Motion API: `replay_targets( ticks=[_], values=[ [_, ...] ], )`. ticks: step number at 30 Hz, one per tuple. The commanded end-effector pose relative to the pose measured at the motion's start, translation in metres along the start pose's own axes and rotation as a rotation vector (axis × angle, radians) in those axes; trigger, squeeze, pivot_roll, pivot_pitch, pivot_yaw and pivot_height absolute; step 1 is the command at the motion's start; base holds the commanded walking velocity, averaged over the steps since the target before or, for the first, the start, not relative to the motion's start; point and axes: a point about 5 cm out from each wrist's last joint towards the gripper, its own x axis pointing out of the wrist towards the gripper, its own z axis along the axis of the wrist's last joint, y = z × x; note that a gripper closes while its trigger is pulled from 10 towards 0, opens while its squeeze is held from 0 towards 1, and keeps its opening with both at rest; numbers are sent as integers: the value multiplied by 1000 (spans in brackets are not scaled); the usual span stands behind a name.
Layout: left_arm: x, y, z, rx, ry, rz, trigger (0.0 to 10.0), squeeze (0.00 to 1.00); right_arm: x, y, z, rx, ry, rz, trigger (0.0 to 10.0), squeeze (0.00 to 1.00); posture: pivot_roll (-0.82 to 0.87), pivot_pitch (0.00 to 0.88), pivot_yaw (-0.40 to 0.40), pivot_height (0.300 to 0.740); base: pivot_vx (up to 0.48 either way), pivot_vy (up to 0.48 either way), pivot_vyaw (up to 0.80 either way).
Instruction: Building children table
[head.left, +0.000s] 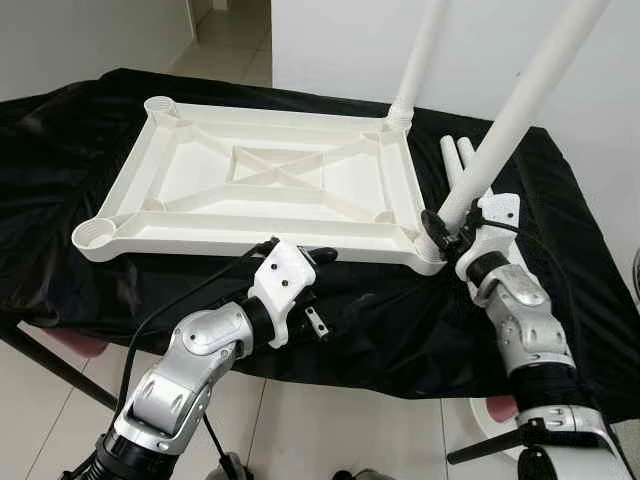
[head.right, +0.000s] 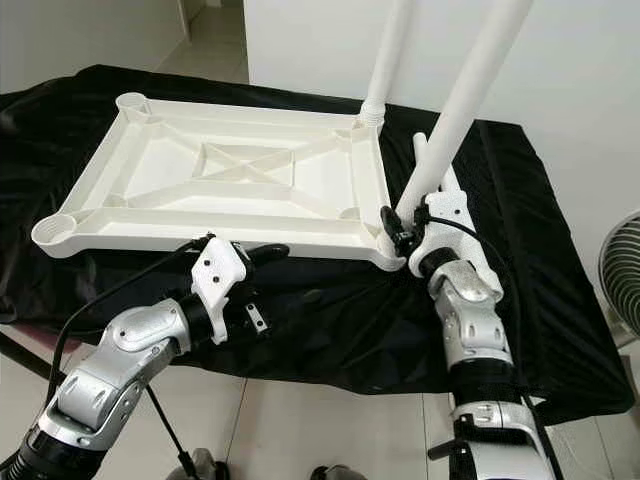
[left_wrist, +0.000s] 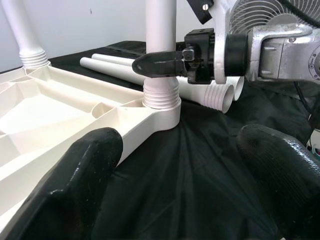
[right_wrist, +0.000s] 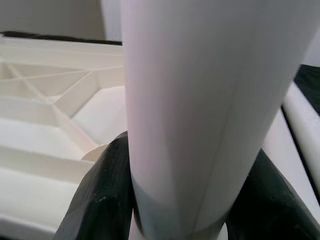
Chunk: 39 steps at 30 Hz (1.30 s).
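Left eye view: white tabletop (head.left: 270, 180) lies underside up on a black cloth (head.left: 80, 150), ribs crossing at its centre. Two legs stand in its far-right and near-right corner sockets, tops cut off by the frame; the near leg (head.left: 520, 100) leans. Right gripper (head.left: 440, 232) clamps this leg just above the socket. Two spare legs (head.left: 458, 155) lie beside the tabletop's right edge.

Left wrist view: left gripper (left_wrist: 185, 180), fingers spread with nothing between them, hovers at the tabletop's near edge; open cloth lies ahead.

Right wrist view: leg blocks most of the tabletop; black fingers (right_wrist: 102, 195) press both sides.
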Motion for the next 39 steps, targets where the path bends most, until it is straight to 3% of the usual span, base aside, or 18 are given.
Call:
replay_targets(
  ticks=[1, 7, 19, 23, 30, 39],
  values=[
    [0, -5, 0, -5, 4, -32, 10000, 0, -7, -2, -21, 27, 95, -94, 10000, 0, 150, 101, -40, 740, 0, 0, 0],
    [0, -6, -1, -7, 3, -36, 10000, 0, -7, 14, -24, 56, 79, -293, 10000, 0, 155, 83, -47, 740, 0, 0, 0],
    [0, -7, -1, -6, 4, -43, 10000, 0, -13, 24, -32, 67, 98, -521, 10000, 0, 157, 72, -49, 740, 0, 0, 0],
    [0, -7, -2, -7, 4, -49, 10000, 0, -19, 28, -30, 70, 62, -706, 10000, 0, 159, 62, -49, 740, 0, 0, 0],
    [0, -8, -2, -7, 3, -53, 10000, 0, -20, 32, -30, 98, 50, -745, 10000, 0, 160, 55, -51, 740, 0, 0, 0],
    [0, -10, -2, -7, 1, -62, 10000, 0, -20, 23, -37, 127, 113, -796, 10000, 0, 154, 49, -47, 740, 0, 0, 0]
  ],
)
